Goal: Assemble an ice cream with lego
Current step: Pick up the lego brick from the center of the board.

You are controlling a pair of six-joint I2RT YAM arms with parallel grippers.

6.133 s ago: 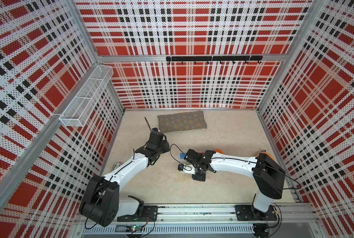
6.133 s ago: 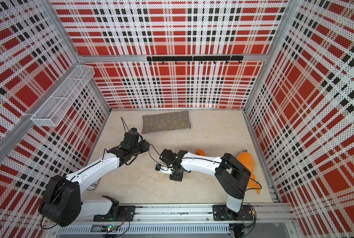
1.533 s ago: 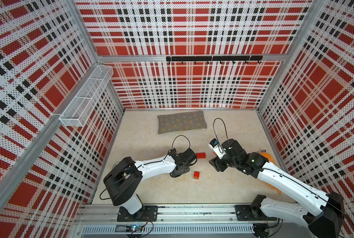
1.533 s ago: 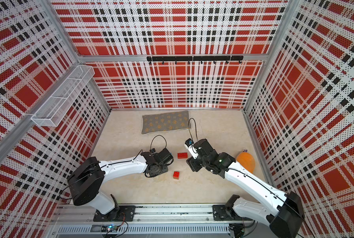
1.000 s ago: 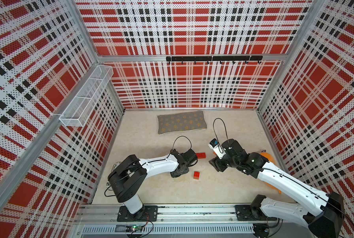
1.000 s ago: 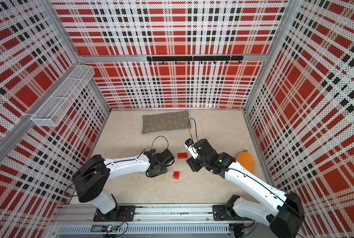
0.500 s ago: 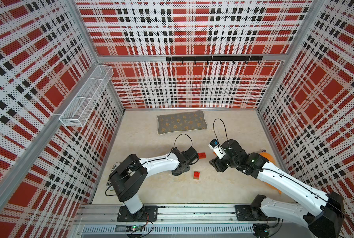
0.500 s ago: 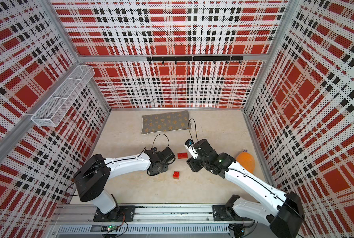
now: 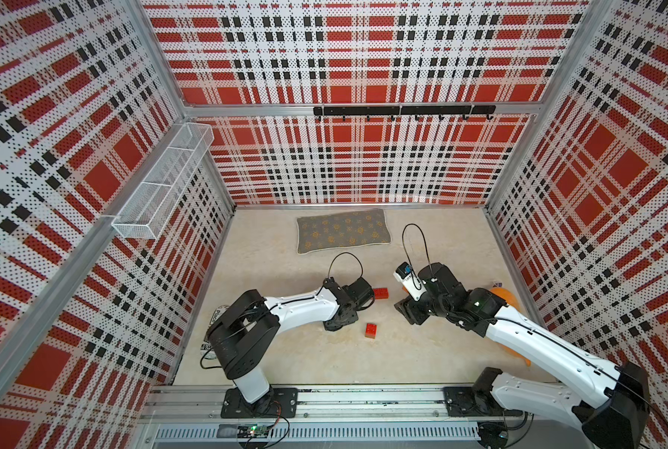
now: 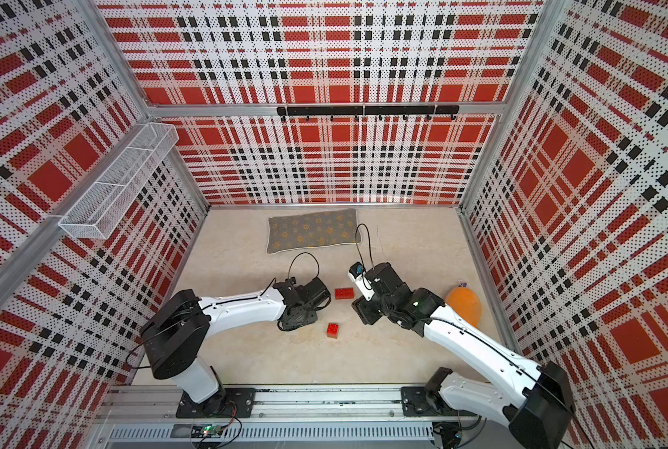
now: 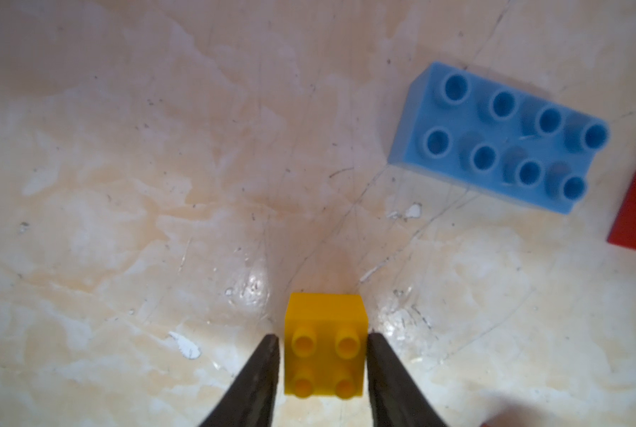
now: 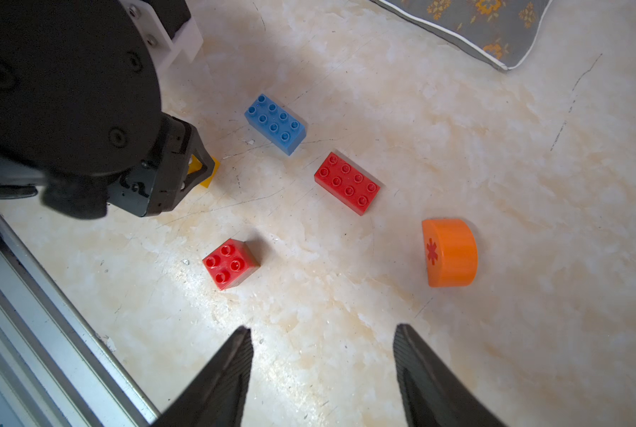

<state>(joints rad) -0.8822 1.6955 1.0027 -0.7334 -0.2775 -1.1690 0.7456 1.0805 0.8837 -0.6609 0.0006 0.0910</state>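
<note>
Left jaws stand close on both sides of the small yellow brick [image 11: 325,355], which sits studs up on the desk [image 9: 402,357]. A thin gap shows at one side, so I cannot tell if the brick is already squeezed. Right jaws are well apart with nothing between them, hanging above bare desk. Nearest to the front rail [image 9: 363,400] lies the small red square brick [image 9: 371,331], studs up. A little farther is the yellow brick, then the red rectangle brick [image 9: 380,293] just beside the left wrist, and the blue rectangle brick [image 12: 275,124] near it. The orange dome [image 12: 451,253] lies on its flat side toward the right arm, and its red asterisk mark faces sideways (the top views do not show it). All these bricks lie single and apart. A big orange round object [image 10: 464,305] rests by the right wall, partly behind the right arm. Farthest, near the back wall, lies a grey patterned cushion [image 9: 342,231].
</note>
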